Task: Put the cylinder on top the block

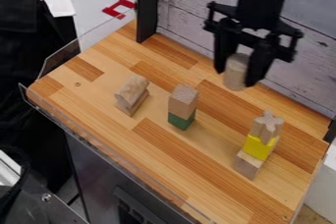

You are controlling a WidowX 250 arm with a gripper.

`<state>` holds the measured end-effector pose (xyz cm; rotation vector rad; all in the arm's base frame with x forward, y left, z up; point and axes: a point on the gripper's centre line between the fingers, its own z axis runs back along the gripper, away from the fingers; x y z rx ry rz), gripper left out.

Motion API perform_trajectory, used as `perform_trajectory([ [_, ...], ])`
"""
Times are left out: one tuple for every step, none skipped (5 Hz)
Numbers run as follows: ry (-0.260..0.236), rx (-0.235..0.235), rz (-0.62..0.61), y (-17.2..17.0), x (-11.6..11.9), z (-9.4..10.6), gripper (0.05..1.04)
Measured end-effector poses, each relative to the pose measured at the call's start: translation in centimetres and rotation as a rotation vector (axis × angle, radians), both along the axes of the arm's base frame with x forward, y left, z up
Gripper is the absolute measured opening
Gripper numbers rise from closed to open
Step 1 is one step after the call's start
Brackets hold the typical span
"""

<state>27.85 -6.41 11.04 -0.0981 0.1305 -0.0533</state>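
Observation:
My gripper (pixel 241 68) hangs over the back right part of the table, shut on a light wooden cylinder (pixel 236 72) that is held upright between its two fingers. Left of it and lower, a natural wood block (pixel 183 101) stands on a green block (pixel 182 121). Further left, a wooden piece with a rounded top (pixel 133 88) rests on another wooden block (pixel 134 106). At the right is a stack: a star-shaped wooden piece (pixel 267 126) over a yellow block (pixel 259 146), with a plain wood block (pixel 248 164) at the bottom.
The wooden tabletop (pixel 197 169) has a clear plastic guard along its left and front edges. A whitewashed plank wall (pixel 190 14) and a black post (pixel 147 7) stand behind it. A red clamp-like part (pixel 119 9) is at the back left.

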Motion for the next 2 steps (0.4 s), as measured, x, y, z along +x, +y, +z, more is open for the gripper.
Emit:
perform_trajectory([
  [0.026, -0.002, 0.05, 2.6, -0.4, -1.0, 0.548],
  [0.043, -0.015, 0.074, 4.3, -0.9, -2.3, 0.548],
])
